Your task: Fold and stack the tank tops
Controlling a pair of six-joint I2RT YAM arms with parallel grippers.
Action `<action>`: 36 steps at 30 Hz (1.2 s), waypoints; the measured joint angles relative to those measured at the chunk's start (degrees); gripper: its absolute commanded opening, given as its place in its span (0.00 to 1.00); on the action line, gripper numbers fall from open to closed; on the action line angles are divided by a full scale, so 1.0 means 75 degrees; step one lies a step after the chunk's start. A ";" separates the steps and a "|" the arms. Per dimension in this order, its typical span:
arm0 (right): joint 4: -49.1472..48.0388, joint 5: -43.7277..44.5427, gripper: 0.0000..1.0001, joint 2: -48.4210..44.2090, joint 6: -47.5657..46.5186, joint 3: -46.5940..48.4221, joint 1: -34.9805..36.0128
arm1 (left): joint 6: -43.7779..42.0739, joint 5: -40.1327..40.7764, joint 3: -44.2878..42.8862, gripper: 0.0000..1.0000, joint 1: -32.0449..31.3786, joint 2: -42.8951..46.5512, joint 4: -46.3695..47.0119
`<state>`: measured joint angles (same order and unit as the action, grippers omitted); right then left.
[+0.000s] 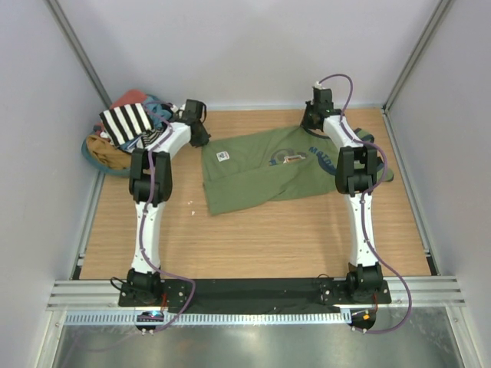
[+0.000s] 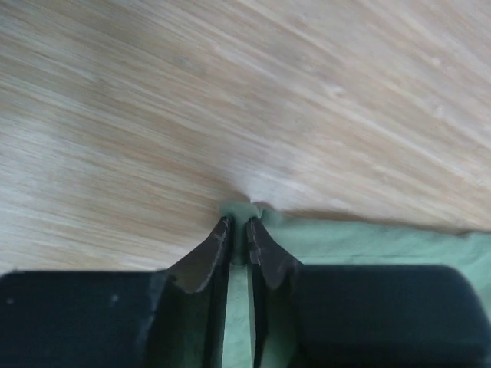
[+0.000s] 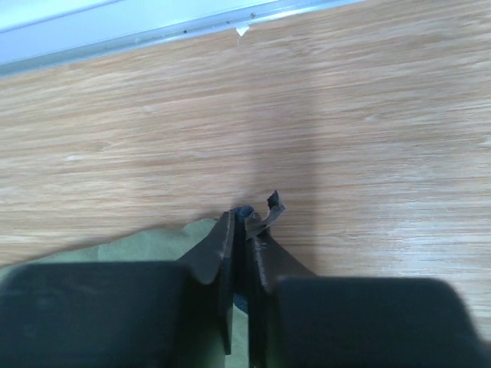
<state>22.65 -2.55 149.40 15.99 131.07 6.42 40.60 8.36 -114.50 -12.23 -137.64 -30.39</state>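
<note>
No legible text: the blue print [image 1: 319, 154] and the small white label [image 1: 223, 156] on the green tank top [image 1: 253, 184] are too small to read.

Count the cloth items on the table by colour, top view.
olive green cloth tank top, spread flat: 1
black-and-white striped cloth top: 1
salmon-red garment: 1
light blue garment: 1
mustard-brown cloth: 1
total: 5 in view; the last four overlap, so others may lie hidden underneath.

White left arm [image 1: 144, 230] and right arm [image 1: 362, 230], black joints [image 1: 151, 176], purple cables [image 1: 338, 75], black left hand [image 2: 239, 220], right hand [image 3: 239, 220].
</note>
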 measured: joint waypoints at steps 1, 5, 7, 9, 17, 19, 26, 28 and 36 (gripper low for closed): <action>-0.0023 -0.0003 0.01 0.0000 0.0047 0.0006 0.0000 | -0.0003 -0.0044 -0.0003 0.00 0.0000 -0.0032 0.0020; -0.0052 0.0093 0.01 0.0000 0.0157 0.0020 0.0000 | 0.0044 -0.0184 -0.0259 0.00 0.0000 -0.0178 -0.0003; -0.0067 0.0216 0.01 0.0000 0.0262 0.0020 -0.0003 | 0.0061 -0.0251 -0.0583 0.00 0.0015 -0.0370 -0.0058; -0.0184 0.0306 0.01 0.0000 0.0399 -0.0029 -0.0044 | 0.0073 -0.0356 -0.0976 0.00 0.0052 -0.0603 -0.0119; -0.1145 0.0309 0.01 -0.0172 0.0901 -0.0743 -0.0224 | 0.0061 -0.0799 -0.2396 0.00 0.0420 -0.1411 -0.0184; -0.1349 0.0239 0.01 -0.0289 0.0944 -0.1003 -0.0239 | 0.0026 -0.0906 -0.2430 0.00 0.0487 -0.1411 -0.0119; -0.2197 0.0076 0.01 -0.0909 0.0950 -0.2276 -0.0265 | -0.0256 -0.1376 -0.1754 0.00 0.0507 -0.1160 0.0565; -0.2355 0.0044 0.01 -0.1064 0.0944 -0.2532 -0.0265 | -0.0315 -0.1507 -0.1623 0.00 0.0504 -0.1078 0.0653; -0.3136 -0.0140 0.01 -0.1649 0.0909 -0.3485 -0.0265 | -0.0542 -0.1757 -0.0965 0.00 0.0504 -0.0405 0.1005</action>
<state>-0.86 -3.60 137.03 22.81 104.92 4.43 36.53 -4.82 -121.73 -8.45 -140.68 -22.85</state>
